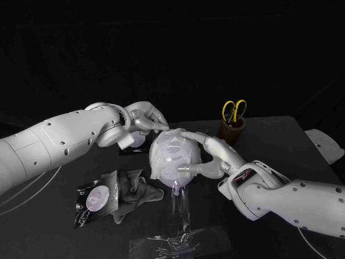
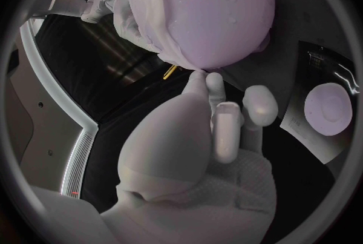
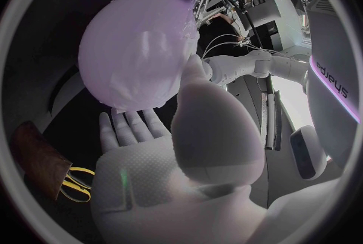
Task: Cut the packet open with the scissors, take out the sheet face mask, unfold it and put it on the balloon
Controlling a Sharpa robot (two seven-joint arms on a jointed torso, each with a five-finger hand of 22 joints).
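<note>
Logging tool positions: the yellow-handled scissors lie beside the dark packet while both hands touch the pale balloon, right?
No. The head view shows the yellow-handled scissors standing in the brown cup; left hand and right hand do touch the pale balloon.

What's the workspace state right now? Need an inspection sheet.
Surface: black table, dark and matte.
Job's things: balloon on a clear stand, pale mask draped over it; scissors upright in a brown cup; opened packet lying flat.
Clutter: crumpled grey sheet beside the packet; white object at the table's right edge, unidentified.
Hands: left hand touches the balloon's top with its fingertips; right hand is spread against its side.
Cables: thin cable under the left arm.
Surroundings: a person and equipment, dark backdrop.
</note>
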